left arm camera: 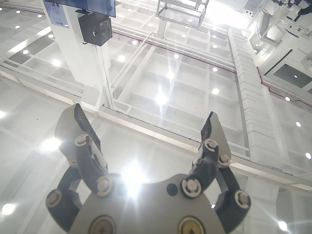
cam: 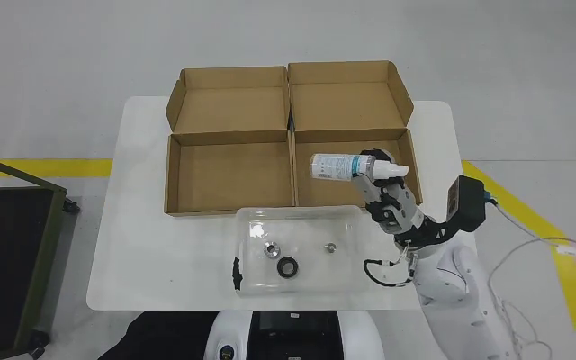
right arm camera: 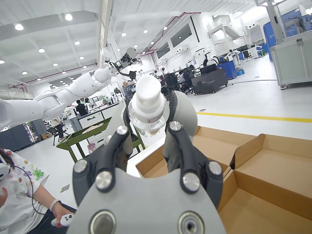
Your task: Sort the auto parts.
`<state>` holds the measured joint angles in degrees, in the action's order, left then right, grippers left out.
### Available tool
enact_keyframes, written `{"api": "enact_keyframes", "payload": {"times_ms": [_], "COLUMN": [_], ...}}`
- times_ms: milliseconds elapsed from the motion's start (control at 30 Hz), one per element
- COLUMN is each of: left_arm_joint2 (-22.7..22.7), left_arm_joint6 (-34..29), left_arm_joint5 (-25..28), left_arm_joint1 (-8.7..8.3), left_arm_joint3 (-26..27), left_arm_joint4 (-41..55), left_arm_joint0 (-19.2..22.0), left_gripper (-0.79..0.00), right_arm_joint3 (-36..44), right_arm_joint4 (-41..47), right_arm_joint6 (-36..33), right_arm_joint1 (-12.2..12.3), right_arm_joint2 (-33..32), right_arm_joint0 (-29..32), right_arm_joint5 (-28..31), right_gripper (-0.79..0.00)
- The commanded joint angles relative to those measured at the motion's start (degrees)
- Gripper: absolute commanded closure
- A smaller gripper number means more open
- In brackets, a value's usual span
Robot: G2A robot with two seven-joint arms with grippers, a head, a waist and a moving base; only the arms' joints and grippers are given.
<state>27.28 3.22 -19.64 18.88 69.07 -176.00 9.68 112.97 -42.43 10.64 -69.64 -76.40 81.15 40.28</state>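
My right gripper (cam: 373, 173) is shut on a clear bottle (cam: 346, 166) with a white cap, held sideways above the near right cardboard box (cam: 409, 148). In the right wrist view the bottle (right arm camera: 149, 108) sits cap-end toward the camera between the fingers (right arm camera: 181, 113). A clear plastic tray (cam: 247, 279) at the table's front holds a metal fitting (cam: 270, 250), a black ring (cam: 288, 266) and a small metal part (cam: 330, 247). My left gripper (left arm camera: 146, 120) is open with nothing in it, pointing up at the ceiling.
Two open cardboard boxes stand side by side at the back of the white table (cam: 135, 225), the left box (cam: 229, 175) with nothing in it. A small black piece (cam: 237, 273) lies at the tray's left edge. A green cart (cam: 27, 261) stands left of the table.
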Motion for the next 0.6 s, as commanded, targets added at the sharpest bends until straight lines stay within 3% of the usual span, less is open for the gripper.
{"api": "enact_keyframes", "payload": {"times_ms": [0, 233, 567], "left_arm_joint2": [0.0, 0.0, 0.0], "left_arm_joint6": [0.0, 0.0, 0.0], "left_arm_joint5": [0.0, 0.0, 0.0], "left_arm_joint1": [0.0, 0.0, 0.0], "left_arm_joint3": [0.0, 0.0, 0.0], "left_arm_joint4": [0.0, 0.0, 0.0], "left_arm_joint0": [0.0, 0.0, 0.0], "left_gripper": [-0.785, -0.785, -0.785], "right_arm_joint3": [-0.1, -1.3, -3.0], "right_arm_joint4": [-0.3, -3.9, -18.9], "right_arm_joint6": [-0.4, -1.7, -5.8], "right_arm_joint1": [0.0, -0.1, -0.2], "right_arm_joint2": [0.2, 0.5, 0.6], "right_arm_joint0": [-0.1, -0.7, -2.5], "right_arm_joint5": [0.3, -2.8, -13.3], "right_gripper": [0.0, 0.0, 0.0]}}
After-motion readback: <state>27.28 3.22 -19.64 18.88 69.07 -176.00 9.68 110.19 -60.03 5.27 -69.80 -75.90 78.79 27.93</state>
